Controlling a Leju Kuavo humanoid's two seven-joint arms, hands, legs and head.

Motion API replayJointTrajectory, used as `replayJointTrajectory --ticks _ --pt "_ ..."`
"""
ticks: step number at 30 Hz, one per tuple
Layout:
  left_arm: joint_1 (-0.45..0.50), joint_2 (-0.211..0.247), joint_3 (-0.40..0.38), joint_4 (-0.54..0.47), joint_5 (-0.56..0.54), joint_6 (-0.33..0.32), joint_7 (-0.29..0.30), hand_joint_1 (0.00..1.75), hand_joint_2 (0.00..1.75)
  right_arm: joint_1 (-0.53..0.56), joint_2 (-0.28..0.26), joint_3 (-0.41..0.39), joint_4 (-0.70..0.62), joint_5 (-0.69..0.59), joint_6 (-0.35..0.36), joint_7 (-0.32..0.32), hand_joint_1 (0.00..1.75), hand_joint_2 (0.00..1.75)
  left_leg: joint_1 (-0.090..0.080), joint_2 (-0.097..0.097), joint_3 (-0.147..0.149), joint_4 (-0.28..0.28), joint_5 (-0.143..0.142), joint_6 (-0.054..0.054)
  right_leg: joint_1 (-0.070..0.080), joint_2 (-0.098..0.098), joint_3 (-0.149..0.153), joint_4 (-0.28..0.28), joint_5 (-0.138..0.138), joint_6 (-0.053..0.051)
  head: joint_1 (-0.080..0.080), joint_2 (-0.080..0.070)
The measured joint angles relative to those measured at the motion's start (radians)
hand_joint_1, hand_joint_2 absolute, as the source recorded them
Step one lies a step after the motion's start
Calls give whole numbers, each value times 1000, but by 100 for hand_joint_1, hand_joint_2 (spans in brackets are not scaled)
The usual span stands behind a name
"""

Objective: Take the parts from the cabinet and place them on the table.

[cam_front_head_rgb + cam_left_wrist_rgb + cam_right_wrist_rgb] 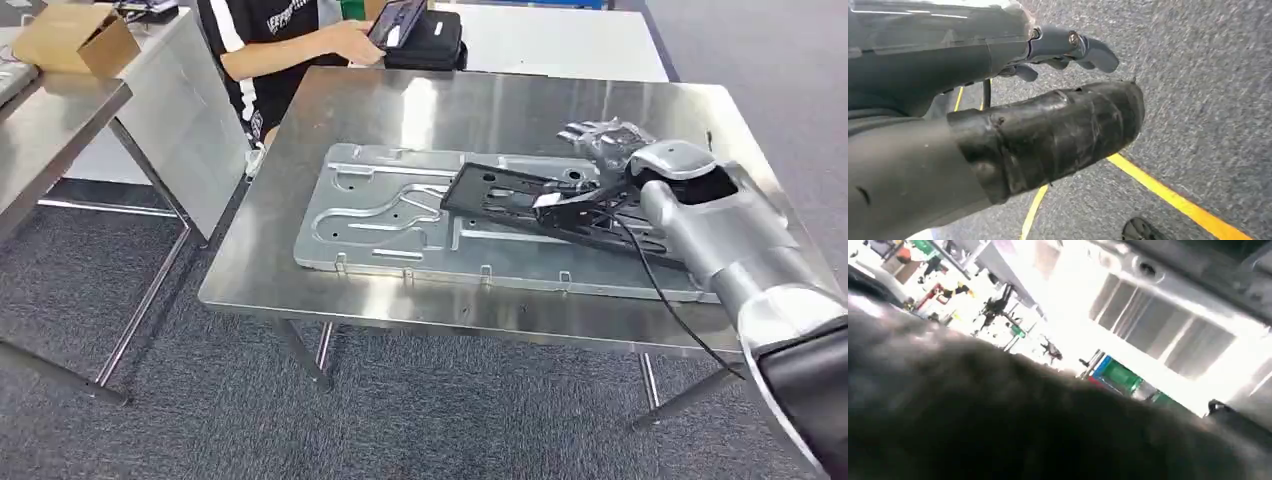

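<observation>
Head view first: the right robot hand (603, 143) is out over the steel bench (500, 105) at about two o'clock, and beneath the wrist a flat black part (520, 195) — a thin frame with cut-outs — lies slanted across a big pressed grey metal panel (390, 215) that sits flat on the bench. The black part's near end runs in under the forearm, so I cannot tell whether the hand is gripping it, merely resting on it, or loose; the fingers look spread beyond the part toward one o'clock, but that is not plain. Judging by looks, the black part is light, stiff plastic or thin sheet, a bit slippery on bare metal, best taken along one long edge or through a cut-out; the grey panel seems heavier, rigid and sharp-edged, a job for its rim. A person in a dark shirt (270, 40) sits at eleven o'clock beyond the bench, busy with a tablet (395, 22). Left wrist view now: the left robot hand (1063, 50) hangs over grey carpet (1208, 90) with a yellow floor line (1173, 197), fingers extended and holding nothing. Right wrist view: badly blurred, a dark mass across the near side, bright glare and a pale metal edge (1198, 295) behind it; no fingers can be made out there.
</observation>
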Motion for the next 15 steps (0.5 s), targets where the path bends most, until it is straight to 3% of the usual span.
replayJointTrajectory --ticks 2,3,4,5,6,7,8,9,10,12,13,15 --pt "1 -11 2 -8 0 -1 3 0 0 -28 -21 3 0 3 10 -5 0 0 -3 -1 -27 7 13 1 1 0 -41 148 -85 3 0 0" --pt "1 -13 3 -13 0 -1 5 0 0 -35 -28 5 0 5 11 -5 0 0 -3 -1 -40 13 20 0 1 0 -44 187 -93 5 0 0" --pt "2 -17 4 -16 0 -2 5 0 0 -39 -32 6 0 5 11 -5 0 0 -2 -1 -53 18 26 -1 0 -1 -24 177 -73 6 0 0" --pt "3 -21 5 -18 0 -2 6 0 0 -43 -34 9 0 5 11 -5 0 0 -2 0 -65 25 30 -2 -2 -1 15 131 -43 6 0 0" --pt "3 -21 6 -20 0 -2 6 0 0 -50 -37 10 0 6 10 -5 0 0 -2 0 -77 33 34 -6 -3 -1 71 49 -9 5 0 0" --pt "2 -24 7 -21 0 -3 6 0 0 -58 -37 11 -1 6 10 -5 0 0 -2 0 -88 43 38 -10 -3 -1 130 -38 7 4 0 0" --pt "2 -26 7 -25 0 -4 6 0 0 -65 -38 11 -1 6 10 -5 0 0 -6 -1 -102 51 43 -17 2 0 157 -93 -28 1 0 0" --pt "2 -27 8 -27 0 -4 6 0 0 -65 -40 12 -4 7 10 -5 0 0 -5 -2 -102 52 48 -21 8 0 147 -83 -5 -5 -1 0" --pt "0 -27 8 -29 0 -4 6 0 0 -67 -42 14 -5 8 10 -5 0 0 -4 -3 -103 56 55 -26 8 0 146 -93 -7 -7 1 0" --pt "2 -29 9 -30 0 -4 6 0 0 -68 -42 18 -7 8 10 -5 0 0 -4 -7 -110 47 73 -36 8 -1 135 -93 8 -23 1 0" --pt "3 -29 10 -34 0 -4 7 0 0 -72 -42 20 -7 8 10 -5 0 0 0 -7 -118 56 60 -43 3 -5 124 -97 24 -33 1 0" --pt "3 -34 10 -35 0 -6 10 0 0 -77 -40 24 -11 8 7 -3 0 0 3 -7 -155 141 -55 -57 2 -6 95 -98 47 -45 1 0"
